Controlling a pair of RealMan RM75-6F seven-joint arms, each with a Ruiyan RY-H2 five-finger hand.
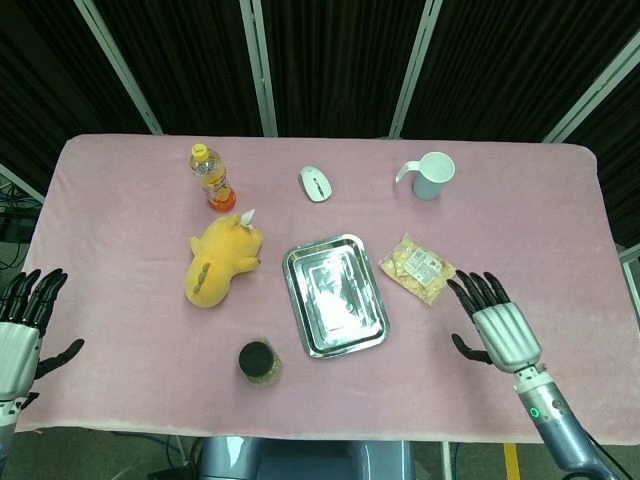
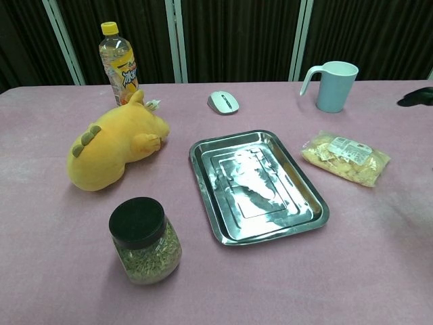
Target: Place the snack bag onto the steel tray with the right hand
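Note:
The snack bag (image 1: 418,268) (image 2: 345,158), clear with yellow pieces and a white label, lies flat on the pink cloth just right of the steel tray (image 1: 335,300) (image 2: 257,186). The tray holds nothing. In the head view my right hand (image 1: 495,325) hovers with fingers spread, just right of and nearer than the bag, not touching it and holding nothing. In the chest view only dark fingertips (image 2: 416,97) show at the right edge. My left hand (image 1: 20,335) is at the table's near left corner, fingers apart and empty.
A yellow plush toy (image 1: 222,260) lies left of the tray, with an orange drink bottle (image 1: 212,177) behind it. A black-lidded jar (image 1: 259,362) stands near the front edge. A white mouse (image 1: 315,183) and a pale blue mug (image 1: 432,176) sit at the back.

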